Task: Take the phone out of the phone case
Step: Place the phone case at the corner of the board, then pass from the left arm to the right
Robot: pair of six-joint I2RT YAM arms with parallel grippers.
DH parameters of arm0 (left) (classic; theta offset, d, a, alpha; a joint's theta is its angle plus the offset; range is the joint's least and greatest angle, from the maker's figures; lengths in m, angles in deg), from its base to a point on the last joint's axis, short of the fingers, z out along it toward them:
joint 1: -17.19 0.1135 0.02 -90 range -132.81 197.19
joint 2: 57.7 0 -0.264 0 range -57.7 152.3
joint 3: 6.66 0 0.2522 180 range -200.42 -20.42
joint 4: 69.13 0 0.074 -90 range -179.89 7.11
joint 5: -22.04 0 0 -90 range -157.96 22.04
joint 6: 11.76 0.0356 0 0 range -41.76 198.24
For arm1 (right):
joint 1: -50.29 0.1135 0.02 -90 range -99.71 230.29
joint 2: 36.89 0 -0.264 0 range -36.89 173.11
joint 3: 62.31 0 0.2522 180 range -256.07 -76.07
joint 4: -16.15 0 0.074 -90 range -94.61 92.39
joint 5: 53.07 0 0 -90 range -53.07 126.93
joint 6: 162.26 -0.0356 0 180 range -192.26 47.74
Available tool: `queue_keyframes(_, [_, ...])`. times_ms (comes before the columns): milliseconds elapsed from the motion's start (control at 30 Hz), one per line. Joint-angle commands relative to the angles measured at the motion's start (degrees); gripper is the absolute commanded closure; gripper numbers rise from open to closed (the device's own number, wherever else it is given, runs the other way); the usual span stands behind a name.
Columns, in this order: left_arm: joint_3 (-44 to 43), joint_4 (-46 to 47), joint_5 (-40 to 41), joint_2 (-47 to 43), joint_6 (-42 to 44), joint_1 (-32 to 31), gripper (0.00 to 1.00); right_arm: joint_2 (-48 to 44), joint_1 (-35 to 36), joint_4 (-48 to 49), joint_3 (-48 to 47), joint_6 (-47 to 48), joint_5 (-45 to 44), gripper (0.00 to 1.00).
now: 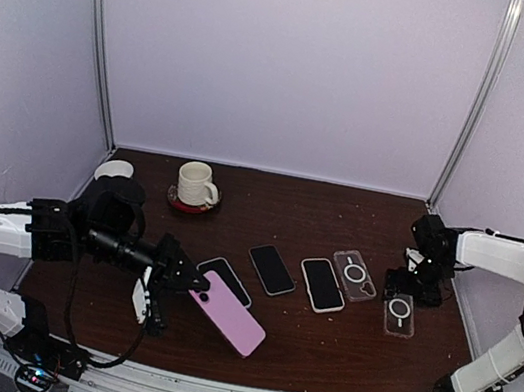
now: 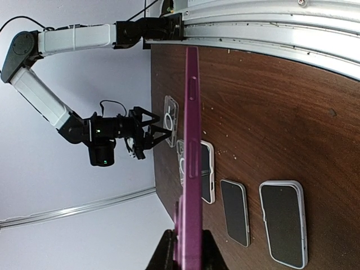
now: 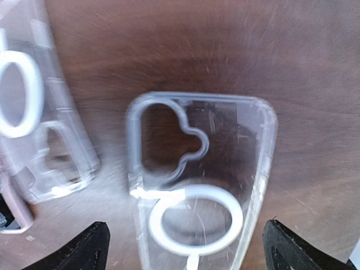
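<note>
A pink phone out of its case (image 1: 229, 316) is held by one end in my left gripper (image 1: 188, 283), tilted, its far end well above the table. In the left wrist view it shows edge-on as a purple slab (image 2: 191, 140) clamped between the fingers of that gripper (image 2: 188, 256). My right gripper (image 1: 409, 283) is open at the right side of the table, over an empty clear case with a white ring (image 1: 400, 314). In the right wrist view that case (image 3: 225, 146) lies between the spread fingertips (image 3: 90, 247), untouched.
A white-cased phone (image 1: 224, 279), a black phone (image 1: 271, 270), another white-cased phone (image 1: 322, 285) and a second clear case (image 1: 355, 274) lie in a row mid-table. A cream mug on a red coaster (image 1: 195, 184) and a white dish (image 1: 114, 170) stand at the back left.
</note>
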Motion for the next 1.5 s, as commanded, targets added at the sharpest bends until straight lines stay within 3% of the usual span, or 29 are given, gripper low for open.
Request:
queue_keyframes(0, [-0.5, 3.2, -1.4, -0.5, 0.2, -0.5, 1.00, -11.1, 3.7, -2.8, -0.7, 0.0, 1.0, 0.01])
queue_keyframes(200, [-0.7, 3.2, -2.1, -0.6, -0.2, -0.5, 1.00, -23.0, 17.8, -5.6, -4.1, -1.7, 2.4, 0.00])
queue_keyframes(367, [-0.8, 3.3, -2.9, -0.5, -0.4, -0.6, 1.00, -27.0, 32.6, -1.1, -7.9, -7.2, 7.1, 0.00])
queue_keyframes(567, [-0.9, 3.2, -3.9, -0.4, -0.6, -0.8, 1.00, -22.4, 49.6, 10.3, -12.3, -11.8, 12.7, 0.00])
queue_keyframes(700, [-0.9, 3.3, -4.2, -0.1, -0.7, -1.0, 1.00, -13.3, 58.5, 10.4, -19.2, -11.2, 12.8, 0.00])
queue_keyframes(1000, [-0.9, 3.3, -4.1, -0.1, -0.9, -1.3, 1.00, 1.3, 62.9, 6.1, -29.5, -9.8, 9.5, 0.00])
queue_keyframes(1367, [-0.8, 3.4, -3.7, -0.4, -0.9, -1.4, 1.00, 5.9, 63.8, 2.5, -31.2, -8.1, 9.6, 0.00])
queue_keyframes(1467, [-0.8, 3.3, -3.6, -0.3, -0.8, -1.4, 1.00, 6.2, 64.1, 2.8, -30.7, -8.1, 10.3, 0.04])
